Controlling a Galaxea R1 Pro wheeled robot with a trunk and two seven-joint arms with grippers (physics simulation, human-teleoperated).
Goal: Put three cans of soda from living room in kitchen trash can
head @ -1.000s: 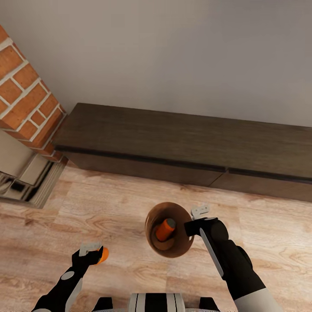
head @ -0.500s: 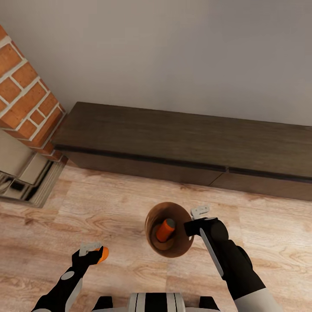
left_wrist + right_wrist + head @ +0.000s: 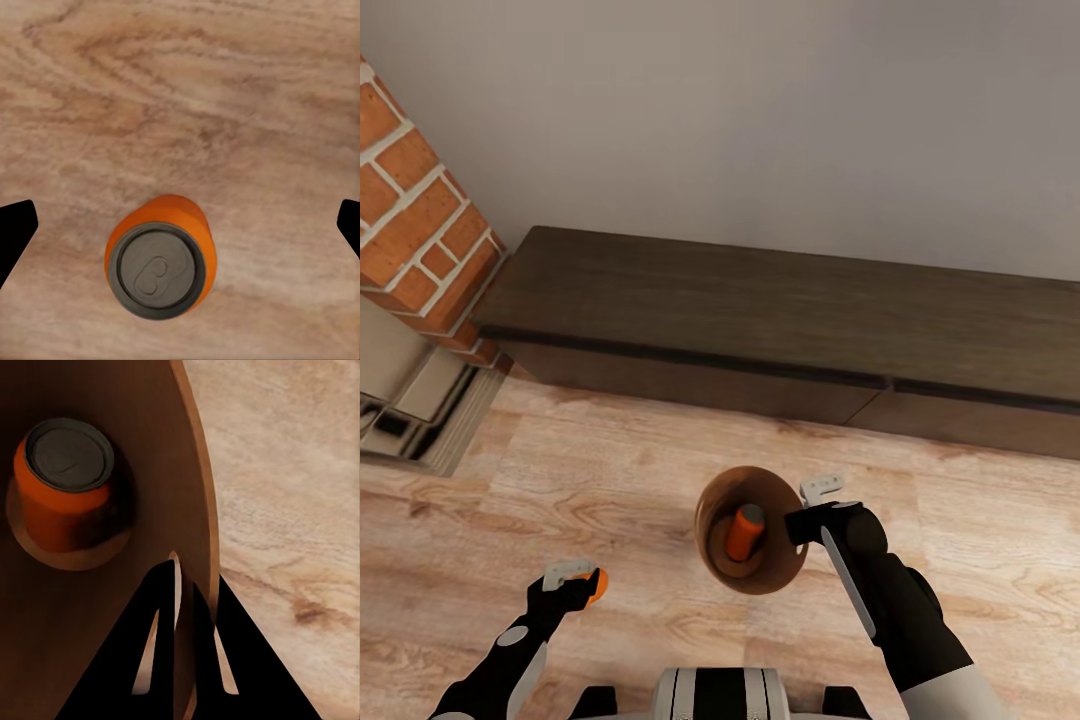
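Right claw [image 3: 812, 508] was clamped on the rim of the round copper-toned trash can [image 3: 760, 575]; one orange can [image 3: 743, 532] stood inside. Left claw [image 3: 574, 580] was wide open over a second orange soda can [image 3: 160, 256] with a grey top. Best move, judged: grip that smooth cylinder, swing it over the bin mouth, upright, then release. Wood-plank floor [image 3: 610, 480] lay below.

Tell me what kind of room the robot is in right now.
Most likely a living room: a red brick chimney stands at the left, a long dark low cabinet runs along the plain wall, and the floor is light wood planks. No kitchen fittings are in view.
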